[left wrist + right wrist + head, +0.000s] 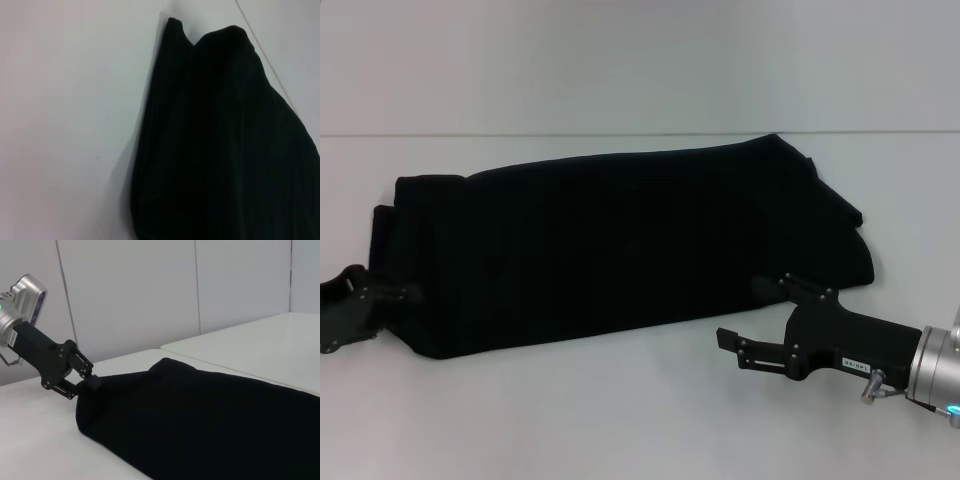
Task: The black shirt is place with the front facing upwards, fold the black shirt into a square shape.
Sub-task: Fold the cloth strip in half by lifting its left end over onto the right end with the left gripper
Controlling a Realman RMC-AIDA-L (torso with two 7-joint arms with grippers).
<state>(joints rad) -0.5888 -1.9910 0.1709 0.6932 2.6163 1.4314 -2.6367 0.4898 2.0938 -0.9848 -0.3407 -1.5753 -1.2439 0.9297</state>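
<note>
**Black shirt lying folded lengthwise between two pincers**

The left pincer is sitting low at the left edge of the head view, its fingers reaching into the left end of the black shirt. In the right wrist view the same left pincer is meeting the near corner of the black shirt, with its fingertips pressed against the fabric and not yet clamping on it.

The shirt is lying on the white worktop as a long, wide band stretching from the left pincer across the middle toward the right. Its far edge is rising toward the right, where the cloth is bunching into a few overlapping layers. No lettering is showing on the upper side. In the left wrist view the shirt is filling most of the right half of the picture, resting on the worktop with two rounded humps at its far end.

The right pincer is hanging just above the worktop beside the shirt's near right corner, its two fingers spread apart and holding nothing.
</note>
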